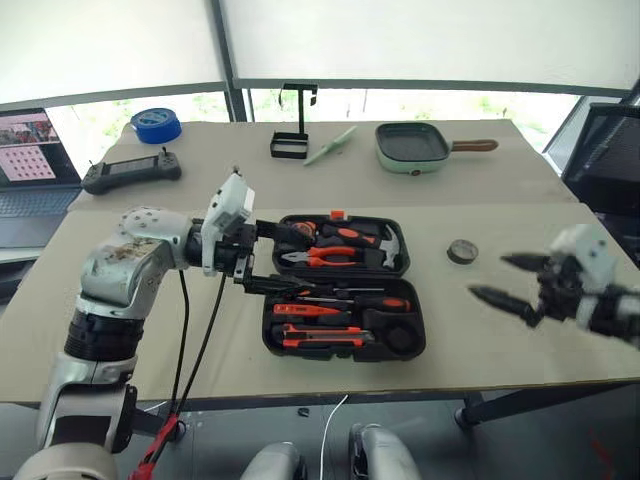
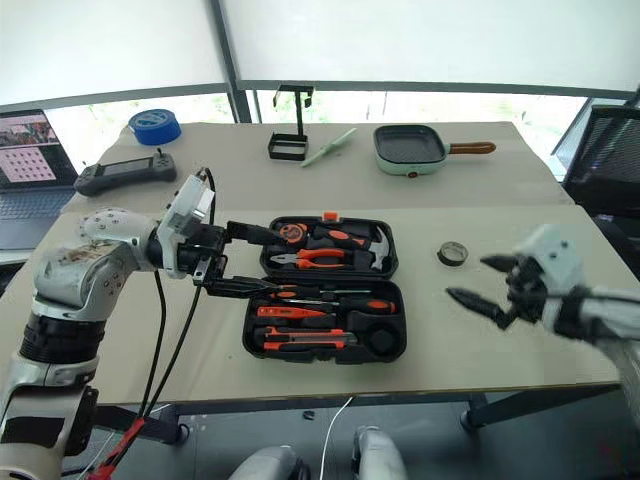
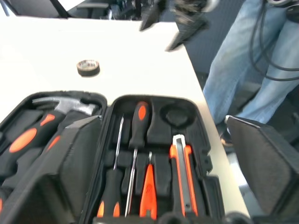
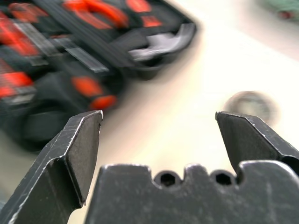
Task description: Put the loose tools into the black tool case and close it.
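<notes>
Left gripper [image 1: 262, 257] fingers standing apart, hovering over the tool case's [image 1: 340, 287] nine-o'clock edge, right gripper [image 1: 503, 279] fingers gaping empty, tape roll [image 1: 462, 251] lying at case's two o'clock, case sitting open, screwdrivers [image 3: 136, 140] and knife [image 3: 182, 172] resting inside.

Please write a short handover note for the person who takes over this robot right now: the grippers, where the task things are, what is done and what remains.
Left gripper: open, empty, above the left edge of the black tool case.
Right gripper: open, empty, above the table to the right of the case, near the small tape roll.
Case: lying open on the table. The screwdrivers and the utility knife lie in the near half.
Done: those tools are in the case.
Left: the small tape roll is still on the table, right of the case; the round slot looks empty. Put it in, then close the case.
</notes>
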You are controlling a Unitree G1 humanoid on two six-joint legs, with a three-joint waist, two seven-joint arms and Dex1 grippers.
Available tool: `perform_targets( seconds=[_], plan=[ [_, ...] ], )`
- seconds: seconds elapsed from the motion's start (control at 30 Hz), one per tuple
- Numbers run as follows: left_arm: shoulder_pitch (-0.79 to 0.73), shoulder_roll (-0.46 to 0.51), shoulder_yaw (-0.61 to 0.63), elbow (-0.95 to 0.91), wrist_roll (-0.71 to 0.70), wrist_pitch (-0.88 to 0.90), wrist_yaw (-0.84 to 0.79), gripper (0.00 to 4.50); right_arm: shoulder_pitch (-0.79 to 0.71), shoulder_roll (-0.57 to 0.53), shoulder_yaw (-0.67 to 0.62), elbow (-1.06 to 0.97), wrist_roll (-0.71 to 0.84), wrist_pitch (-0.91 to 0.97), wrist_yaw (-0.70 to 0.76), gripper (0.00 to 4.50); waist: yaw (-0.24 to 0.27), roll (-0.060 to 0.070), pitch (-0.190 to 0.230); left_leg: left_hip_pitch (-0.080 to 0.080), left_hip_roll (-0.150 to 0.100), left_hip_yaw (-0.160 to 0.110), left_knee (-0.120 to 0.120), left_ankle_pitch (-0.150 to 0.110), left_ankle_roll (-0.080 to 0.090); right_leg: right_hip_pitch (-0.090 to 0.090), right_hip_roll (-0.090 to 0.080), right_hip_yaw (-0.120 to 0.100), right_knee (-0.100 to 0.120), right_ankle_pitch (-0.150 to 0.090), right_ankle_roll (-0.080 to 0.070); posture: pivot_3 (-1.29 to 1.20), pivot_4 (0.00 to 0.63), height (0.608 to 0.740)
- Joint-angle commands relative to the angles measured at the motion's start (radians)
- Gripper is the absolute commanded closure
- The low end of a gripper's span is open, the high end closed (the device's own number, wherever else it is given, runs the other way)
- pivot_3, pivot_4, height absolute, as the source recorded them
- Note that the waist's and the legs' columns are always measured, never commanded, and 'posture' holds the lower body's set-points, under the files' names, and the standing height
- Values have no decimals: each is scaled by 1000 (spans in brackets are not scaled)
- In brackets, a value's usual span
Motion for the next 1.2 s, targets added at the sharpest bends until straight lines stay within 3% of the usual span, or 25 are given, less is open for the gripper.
perform_targets(
  seconds=[0.03, 0.17, 0.4, 0.5, 0.73, 0.93, 1.07, 1.2],
  plan=[
    [5, -1, 0, -70, -37, 22, 34, 77, -185, 27, 188, 229, -163, -116, 43, 0, -2, 0, 0, 0, 0, 0, 0, 0, 0, 0, 0, 0, 0, 0, 0, 0, 150, 740],
    [21, 16, -11, -106, -46, 32, 41, 77, -357, 93, 306, 457, -282, -212, 57, 0, -1, 1, 0, -2, 0, 0, -1, 1, -1, -2, 0, -1, 0, 0, -1, 0, 150, 740],
    [45, 42, -5, -132, -43, 13, 71, 77, -517, 186, 366, 736, -409, -317, 14, 0, -4, 1, 1, -2, 0, 0, 0, 1, -2, -2, -1, -3, -1, 0, -1, 0, 150, 740],
    [52, 49, -6, -138, -46, 10, 74, 0, -556, 209, 376, 807, -445, -344, 11, 735, -9, 2, 1, -2, 0, -1, -1, 2, -3, -2, -1, -3, 0, 0, -1, 0, 150, 740],
    [33, 55, -20, -124, -38, -7, 75, 0, -619, 259, 392, 912, -519, -348, -27, 3175, -22, 2, 1, -2, 0, -1, -1, 2, -4, -2, -1, -4, 0, -1, -2, 0, 150, 740],
    [15, 49, -31, -100, -32, -22, 72, 0, -626, 265, 391, 931, -547, -368, -10, 3175, -22, 3, 1, -2, 0, -1, -1, 2, -4, -2, -1, -4, 0, -1, -2, 0, 150, 740],
    [10, 44, -38, -91, -26, -33, 70, 0, -624, 266, 385, 938, -564, -396, -23, 4293, -24, 3, 1, -2, 0, -1, -1, 2, -4, -2, -1, -4, 0, -1, -2, 0, 150, 740],
    [21, 59, -55, -87, -22, -38, 55, 0, -593, 238, 343, 853, -520, -403, 41, 4440, -23, 4, 2, -2, 0, -1, -1, 2, -4, -2, -1, -4, 0, -1, -2, 0, 150, 740]
  ],
)
